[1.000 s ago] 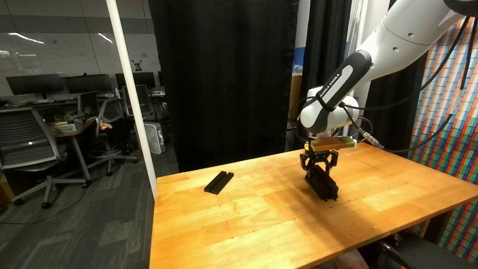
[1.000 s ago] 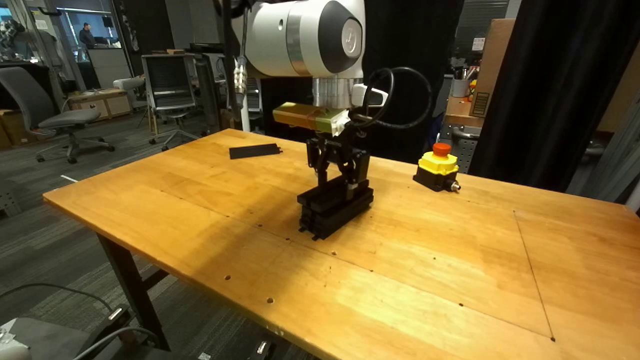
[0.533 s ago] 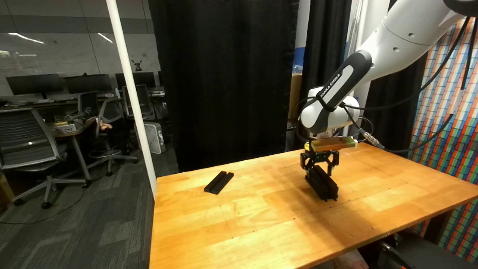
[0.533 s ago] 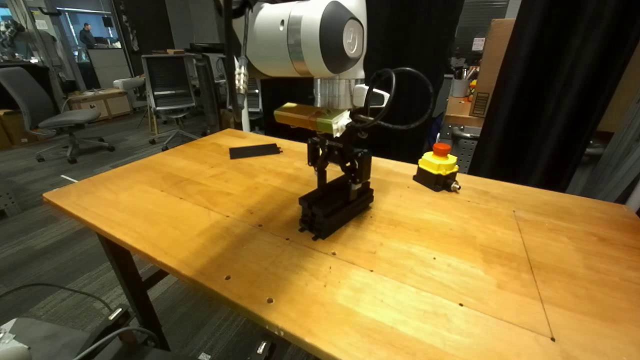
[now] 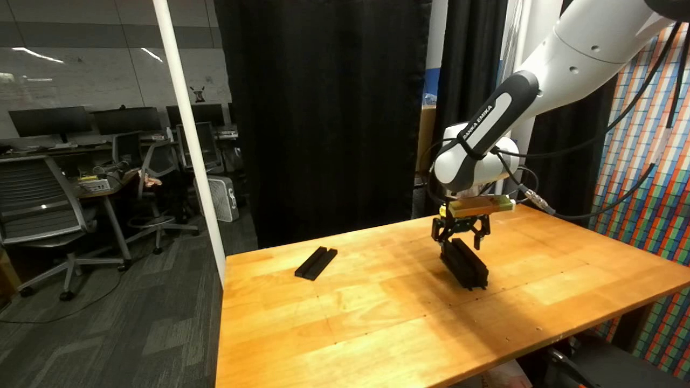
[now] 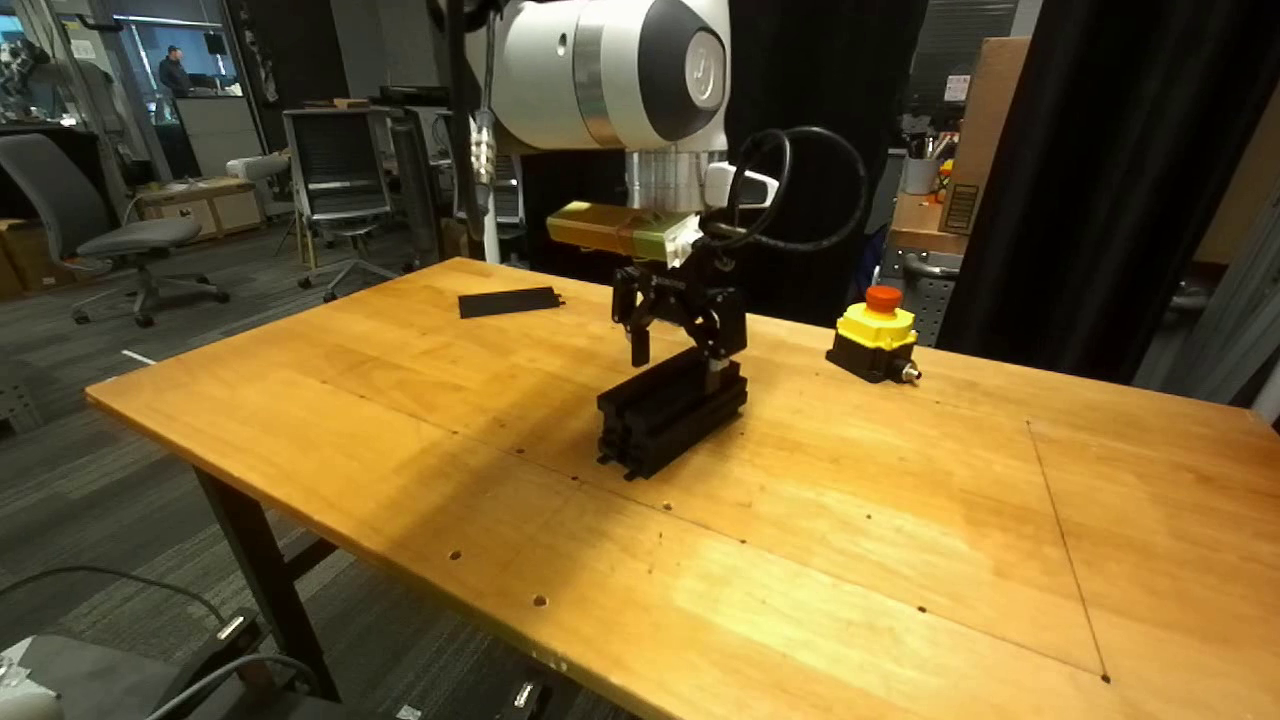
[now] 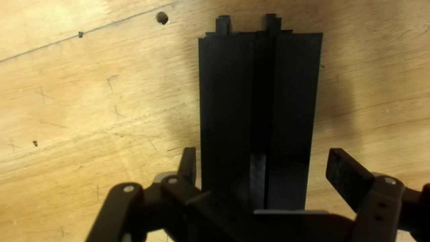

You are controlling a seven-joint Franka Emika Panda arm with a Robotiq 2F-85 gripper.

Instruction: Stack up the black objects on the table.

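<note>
Black bars (image 6: 668, 412) on table (image 6: 850, 480), sticks (image 6: 929, 149) in cup (image 6: 919, 178)

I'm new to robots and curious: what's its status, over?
Hand open over the black stack, holding nothing. More black pieces lying apart. Red-topped yellow box off to one side, probably not in the way.
</note>
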